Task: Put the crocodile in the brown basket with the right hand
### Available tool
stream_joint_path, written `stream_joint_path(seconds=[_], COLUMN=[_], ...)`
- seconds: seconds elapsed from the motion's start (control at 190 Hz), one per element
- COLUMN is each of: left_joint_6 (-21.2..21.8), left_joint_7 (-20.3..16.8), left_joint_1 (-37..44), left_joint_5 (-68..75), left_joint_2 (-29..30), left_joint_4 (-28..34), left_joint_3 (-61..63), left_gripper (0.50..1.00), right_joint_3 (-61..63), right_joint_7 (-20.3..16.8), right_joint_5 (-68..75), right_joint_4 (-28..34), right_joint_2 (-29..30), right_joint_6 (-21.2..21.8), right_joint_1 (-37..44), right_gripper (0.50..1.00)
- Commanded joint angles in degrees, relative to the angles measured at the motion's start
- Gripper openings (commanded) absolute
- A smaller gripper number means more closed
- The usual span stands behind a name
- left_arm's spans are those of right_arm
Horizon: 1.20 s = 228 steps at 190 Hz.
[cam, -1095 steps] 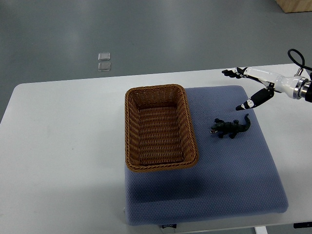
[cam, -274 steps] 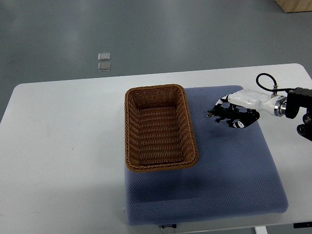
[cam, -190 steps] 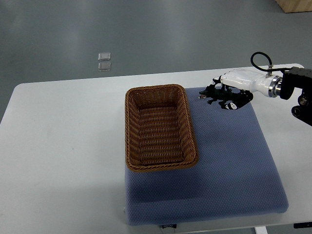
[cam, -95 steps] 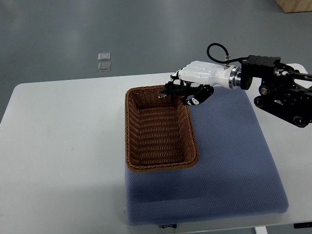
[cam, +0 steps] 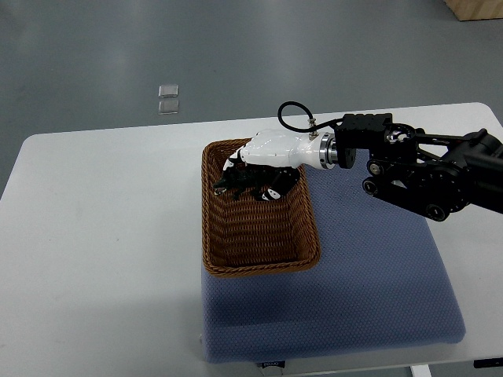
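My right hand (cam: 253, 174), white with black fingertips, reaches in from the right and hovers over the far part of the brown wicker basket (cam: 212, 236). Its fingers are curled around the dark green toy crocodile (cam: 236, 180), whose head sticks out toward the left over the basket's inside. The crocodile is held above the basket floor; most of its body is hidden under the hand. The black forearm (cam: 424, 169) stretches across the blue mat. The left arm does not show.
The basket stands on the left part of a blue padded mat (cam: 369, 283) lying on a white table (cam: 94, 236). Two small clear squares (cam: 167, 98) lie on the grey floor beyond the table's far edge.
The right hand closed on the crocodile on the mat, lifted it and carried it left; then it moved from the basket's far rim to over its inside.
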Motion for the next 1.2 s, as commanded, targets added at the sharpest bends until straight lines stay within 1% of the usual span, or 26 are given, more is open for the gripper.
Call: stream_joint_path(seconds=[0.0, 0.268, 0.337, 0.405, 0.516, 0.558, 0.605, 0.637, 0.673, 0.689, 0.715, 0.731, 0.758, 0.8, 0.815, 0.905, 0.931, 1.021, 1.068, 1.105, 1.194], left_joint_6=[-0.06, -0.05, 0.03, 0.03, -0.06, 0.03, 0.03, 0.03, 0.03, -0.06, 0.03, -0.06, -0.06, -0.06, 0.03, -0.06, -0.06, -0.06, 0.03, 0.03, -0.06], left_joint_7=[-0.05, -0.05, 0.03, -0.05, 0.03, -0.05, -0.05, 0.03, -0.05, 0.03, 0.03, 0.03, 0.03, -0.05, -0.05, 0.03, 0.03, -0.05, -0.05, -0.05, -0.05], left_joint_1=[0.0, 0.0, 0.0, 0.0, 0.0, 0.0, 0.0, 0.0, 0.0, 0.0, 0.0, 0.0, 0.0, 0.0, 0.0, 0.0, 0.0, 0.0, 0.0, 0.0, 0.0], left_joint_5=[0.0, 0.0, 0.0, 0.0, 0.0, 0.0, 0.0, 0.0, 0.0, 0.0, 0.0, 0.0, 0.0, 0.0, 0.0, 0.0, 0.0, 0.0, 0.0, 0.0, 0.0], left_joint_2=[0.0, 0.0, 0.0, 0.0, 0.0, 0.0, 0.0, 0.0, 0.0, 0.0, 0.0, 0.0, 0.0, 0.0, 0.0, 0.0, 0.0, 0.0, 0.0, 0.0, 0.0], left_joint_4=[0.02, 0.02, 0.02, 0.02, 0.02, 0.02, 0.02, -0.07, -0.07, 0.02, -0.07, -0.07, 0.02, 0.02, -0.07, 0.02, 0.02, 0.02, 0.02, -0.07, 0.02], left_joint_3=[0.0, 0.0, 0.0, 0.0, 0.0, 0.0, 0.0, 0.0, 0.0, 0.0, 0.0, 0.0, 0.0, 0.0, 0.0, 0.0, 0.0, 0.0, 0.0, 0.0, 0.0], left_gripper=[1.0, 1.0, 1.0, 1.0, 1.0, 1.0, 1.0, 1.0, 1.0, 1.0, 1.0, 1.0, 1.0, 1.0, 1.0, 1.0, 1.0, 1.0, 1.0, 1.0, 1.0], right_joint_3=[-0.47, -2.05, -1.96, -1.96, -1.96, -2.05, -2.05, -2.05, -2.05, -2.05, -2.05, -2.05, -1.96, -1.96, -1.96, -1.96, -1.96, -1.88, -1.79, -1.79, -1.17], right_joint_7=[0.06, -0.03, 0.06, 0.06, -0.03, -0.03, -0.03, -0.03, -0.03, -0.03, -0.03, -0.03, -0.03, -0.03, -0.03, -0.03, -0.03, -0.29, -0.29, -0.38, -0.47], right_joint_5=[0.0, 0.0, 0.0, 0.0, 0.0, 0.0, 0.0, 0.0, 0.0, 0.0, 0.0, 0.0, 0.0, 0.0, 0.0, 0.0, 0.08, 0.08, 0.08, 0.17, 0.26], right_joint_4=[-1.39, -2.18, -2.18, -2.18, -2.18, -2.27, -2.27, -2.27, -2.45, -2.53, -2.53, -2.62, -2.62, -2.71, -2.71, -2.71, -2.71, -2.71, -2.71, -2.71, -2.71], right_joint_2=[0.35, 1.05, 1.14, 1.14, 1.84, 2.28, 2.46, 2.64, 2.72, 2.72, 2.72, 2.72, 2.72, 2.72, 2.81, 2.72, 2.72, 2.64, 2.28, 2.02, 1.67], right_joint_6=[-0.02, -0.11, -0.29, -0.46, -0.55, -0.55, -0.46, -0.55, -0.55, -0.55, -0.55, -0.55, -0.55, -0.55, -0.55, -0.55, -0.46, -0.46, -0.46, -0.37, -0.46], right_joint_1=[-0.34, -1.3, -1.66, -1.92, -2.36, -2.45, -2.54, -2.71, -2.89, -2.89, -2.97, -2.97, -2.97, -2.97, -2.97, -2.97, -2.97, -2.89, -2.89, -2.8, -2.71], right_gripper=[0.537, 0.588, 0.59, 0.607, 0.615, 0.641, 0.646, 0.66, 0.699, 0.703, 0.725, 0.727, 0.752, 0.768, 0.786, 0.838, 0.86, 0.895, 0.897, 0.913, 0.919])
